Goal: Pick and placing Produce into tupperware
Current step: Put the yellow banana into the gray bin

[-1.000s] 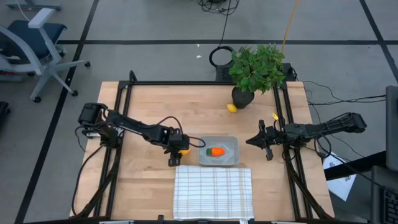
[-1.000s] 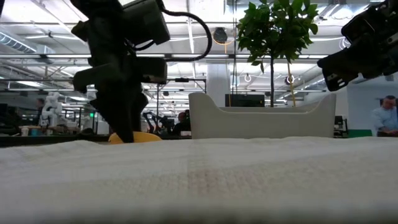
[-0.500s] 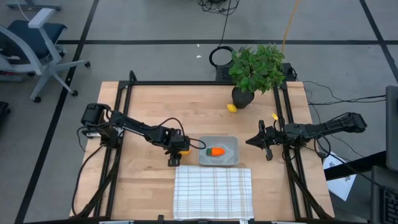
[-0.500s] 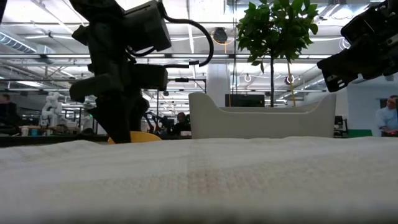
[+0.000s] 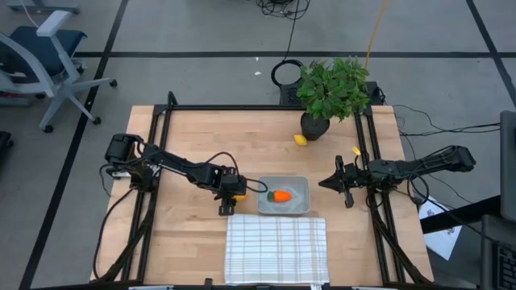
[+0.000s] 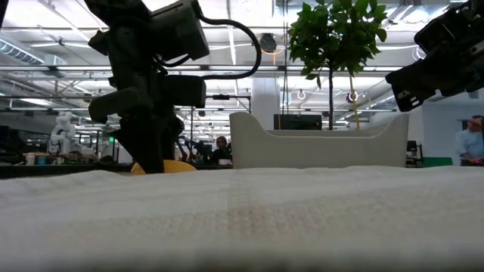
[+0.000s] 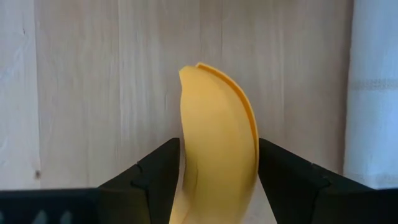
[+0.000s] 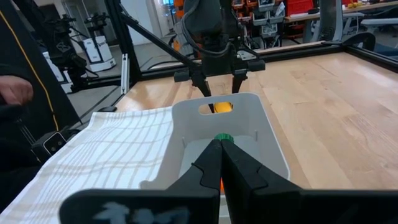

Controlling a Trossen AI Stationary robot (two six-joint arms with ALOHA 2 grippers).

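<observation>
The curved yellow banana (image 7: pixel 217 143) lies on the wooden table just left of the translucent tub (image 5: pixel 300 184). My left gripper (image 5: pixel 233 193) points down over it and is shut on it. The orange carrot (image 5: pixel 280 196) with its green top lies inside the tub. The small yellow lemon (image 5: pixel 300 139) sits on the table beside the plant pot. My right gripper (image 5: pixel 324 182) hovers shut to the right of the tub, touching nothing. In the low view the banana (image 6: pixel 165 166) shows at table level under the left gripper. My left gripper pinches the banana between its two fingers (image 7: pixel 163 171), one on each long side of its body (image 7: pixel 214 162). The fingers come from above, pointing down, and lie across the banana. The banana rests on the table.
A white grid-lined cloth (image 5: pixel 276 248) lies at the near edge, right in front of the tub. A leafy potted plant (image 5: pixel 332 89) stands at the far right corner. Bare wood stretches over the table's far left part. A dark frame runs round the table.
My left gripper has sunk slightly over the banana and hardly shifted sideways. The banana has stayed on the table.
</observation>
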